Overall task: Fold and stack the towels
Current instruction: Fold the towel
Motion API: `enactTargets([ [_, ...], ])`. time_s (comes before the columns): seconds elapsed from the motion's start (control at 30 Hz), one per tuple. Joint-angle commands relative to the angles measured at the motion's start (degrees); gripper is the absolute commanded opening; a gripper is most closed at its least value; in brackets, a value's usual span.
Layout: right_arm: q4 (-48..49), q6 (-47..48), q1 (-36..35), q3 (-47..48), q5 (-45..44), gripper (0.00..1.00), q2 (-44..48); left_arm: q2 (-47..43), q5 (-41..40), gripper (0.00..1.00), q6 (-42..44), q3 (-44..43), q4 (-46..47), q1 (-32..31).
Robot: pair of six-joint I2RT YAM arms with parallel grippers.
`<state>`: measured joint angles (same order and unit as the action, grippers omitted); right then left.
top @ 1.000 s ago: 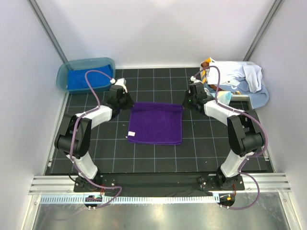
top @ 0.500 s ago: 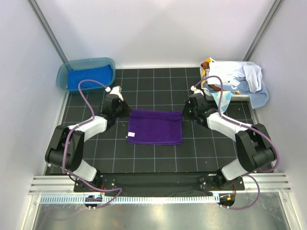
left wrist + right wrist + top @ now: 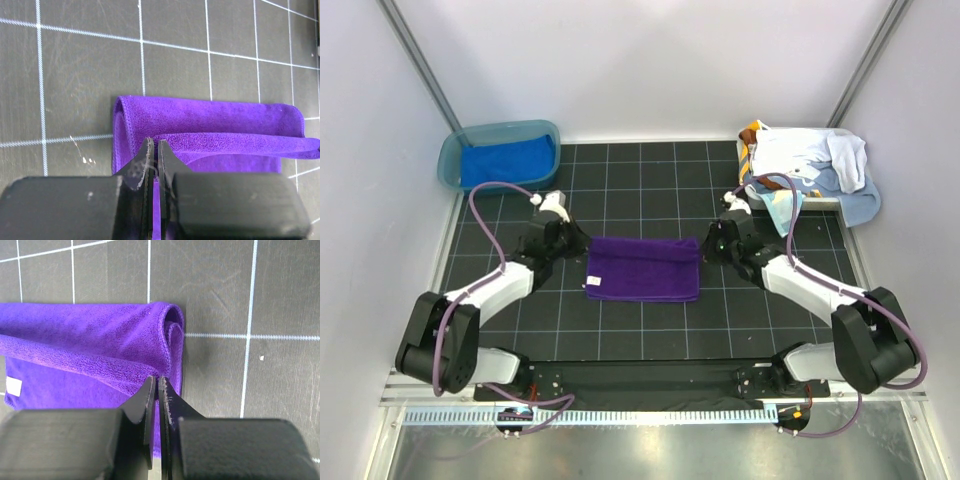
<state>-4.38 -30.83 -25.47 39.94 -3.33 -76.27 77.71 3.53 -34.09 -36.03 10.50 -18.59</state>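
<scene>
Here the purple towel lies mid-table on the black gridded mat, its far edge lifted and curled over toward the near side. The left gripper pinches that edge at its left corner, jaws almost together; the right gripper clamps the right corner likewise. A blue towel fills the teal tub; other towels heap far right.

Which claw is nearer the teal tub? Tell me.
Left. The left claw pinches the purple towel at its left end, nearer the tub; the right claw pinches its right end, farther away.
</scene>
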Motion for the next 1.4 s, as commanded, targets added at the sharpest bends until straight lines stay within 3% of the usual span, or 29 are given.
enactTargets([
  [0.0, 0.3, -1.4, -0.7, -0.9, -2.5, 0.07, 3.3, -3.7, -2.0, 0.0, -1.1, 2.0, 1.7, -0.7],
  [0.93, -2.3, -5.6, -5.4, -8.1, -5.4, 0.06, 11.9, -16.4, -4.9, 0.0, -3.9, 11.9, -3.8, -3.4],
  [1.37, -1.9, -7.0, -6.6, -11.3, -5.2, 0.07, 12.9, -16.6, -4.8, 0.0, -5.9, 15.3, -3.2, -4.8],
])
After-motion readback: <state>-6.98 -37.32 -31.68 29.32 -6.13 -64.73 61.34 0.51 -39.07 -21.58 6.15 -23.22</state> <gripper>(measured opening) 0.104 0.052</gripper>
